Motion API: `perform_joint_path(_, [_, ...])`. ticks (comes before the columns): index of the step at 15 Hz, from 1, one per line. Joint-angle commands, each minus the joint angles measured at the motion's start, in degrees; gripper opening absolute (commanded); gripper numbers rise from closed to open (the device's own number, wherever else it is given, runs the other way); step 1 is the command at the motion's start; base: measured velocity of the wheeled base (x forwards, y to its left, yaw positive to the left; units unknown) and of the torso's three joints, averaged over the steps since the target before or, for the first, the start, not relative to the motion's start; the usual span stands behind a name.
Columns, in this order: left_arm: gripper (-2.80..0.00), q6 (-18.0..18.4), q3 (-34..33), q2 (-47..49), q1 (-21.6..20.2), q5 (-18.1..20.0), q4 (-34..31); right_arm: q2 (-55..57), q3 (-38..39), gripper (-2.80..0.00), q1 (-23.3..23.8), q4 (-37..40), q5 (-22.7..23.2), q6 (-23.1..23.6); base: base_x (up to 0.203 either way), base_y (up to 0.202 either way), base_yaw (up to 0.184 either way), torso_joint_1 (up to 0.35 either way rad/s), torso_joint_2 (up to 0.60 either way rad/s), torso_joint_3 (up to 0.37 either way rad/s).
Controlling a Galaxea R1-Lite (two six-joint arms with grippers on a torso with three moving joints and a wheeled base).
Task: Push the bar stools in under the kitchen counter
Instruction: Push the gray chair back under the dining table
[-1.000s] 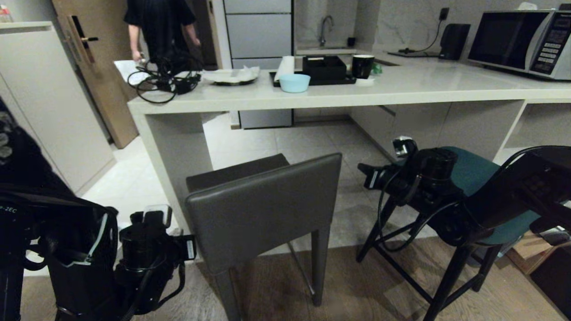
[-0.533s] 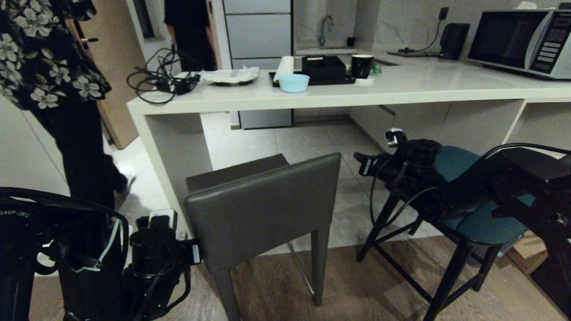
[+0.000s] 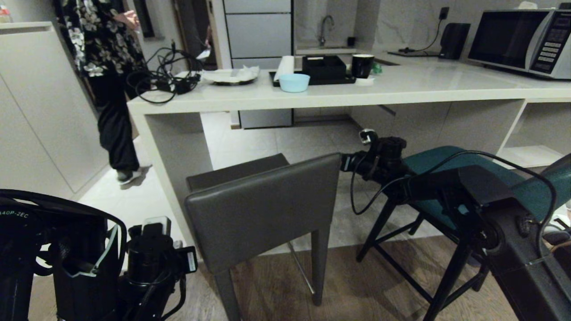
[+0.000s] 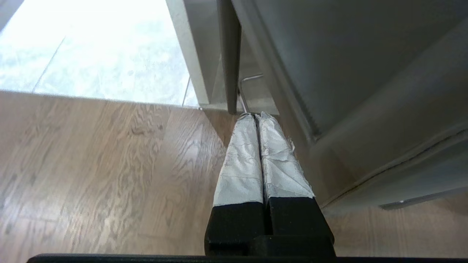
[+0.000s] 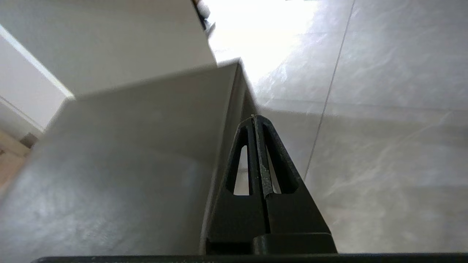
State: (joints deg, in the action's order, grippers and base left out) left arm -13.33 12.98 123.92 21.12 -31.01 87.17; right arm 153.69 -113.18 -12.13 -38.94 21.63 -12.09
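Note:
The dark grey bar stool [image 3: 263,209] stands with its back toward me, its seat partly under the kitchen counter [image 3: 401,91]. The teal bar stool [image 3: 450,162] stands to its right, out from the counter, below my right arm. My right gripper [image 3: 344,162] is shut and empty, its tip at the right edge of the grey stool's back [image 5: 128,164]. My left gripper [image 4: 256,115] is shut and empty, pointing forward and slightly down close beside the grey stool's left side [image 4: 365,91].
A person in a floral shirt [image 3: 102,40] walks by the counter's left end. On the counter lie cables [image 3: 160,80], a plate [image 3: 231,75], a blue bowl [image 3: 294,82], a black tray [image 3: 325,69], a mug [image 3: 362,66] and a microwave [image 3: 522,40].
My right arm has swung left from over the teal stool to the grey stool's right edge. The person in the floral shirt has walked from the front left toward the back.

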Motion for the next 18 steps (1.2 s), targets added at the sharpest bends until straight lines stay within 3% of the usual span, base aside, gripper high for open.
perform_joint_path(1, [-2.80, -0.79, -0.32, 0.09, 1.65, -0.67, 0.49, 2.65, -0.04, -2.80, -1.96, -0.88, -0.99, -0.12, 0.000, 0.000, 0.000, 0.000, 0.00, 0.000])
perform_joint_path(2, [-2.80, -0.91, -0.25, 0.03, 2.42, -1.63, 0.49, 2.18, 0.36, -2.80, -3.02, -0.88, -2.36, 0.00, 0.000, 0.000, 0.000, 0.000, 0.00, 0.000])
perform_joint_path(5, [-2.80, -1.00, -0.32, -0.61, 2.35, -1.86, 0.49, 1.87, 0.84, -2.80, -7.00, -1.17, -13.84, 0.53, 0.000, 0.000, 0.000, 0.000, 0.00, 0.000])
perform_joint_path(8, [-2.80, -1.15, 0.71, 0.33, 2.46, -1.85, 0.49, 1.88, 1.09, -2.80, -9.26, -1.72, -18.47, 0.68, 0.000, 0.000, 0.000, 0.000, 0.00, 0.000])
perform_joint_path(10, [-2.80, -1.59, 1.69, 1.56, 0.28, -1.41, 0.49, 1.89, 2.43, -2.80, -10.44, -3.96, -20.69, 1.39, 0.000, 0.000, 0.000, 0.000, 0.00, 0.000])
perform_joint_path(15, [-2.80, -1.44, 5.91, 5.63, -6.19, 1.16, 0.49, -3.22, 17.70, -2.80, -10.56, -12.11, -19.96, 3.13, 0.000, 0.000, 0.000, 0.000, 0.00, 0.000])
perform_joint_path(18, [-2.80, -1.44, 6.09, 6.50, -7.72, 1.53, 0.49, -7.26, 32.04, -2.80, -10.17, -19.42, -14.31, 3.19, 0.000, 0.000, 0.000, 0.000, 0.00, 0.000])
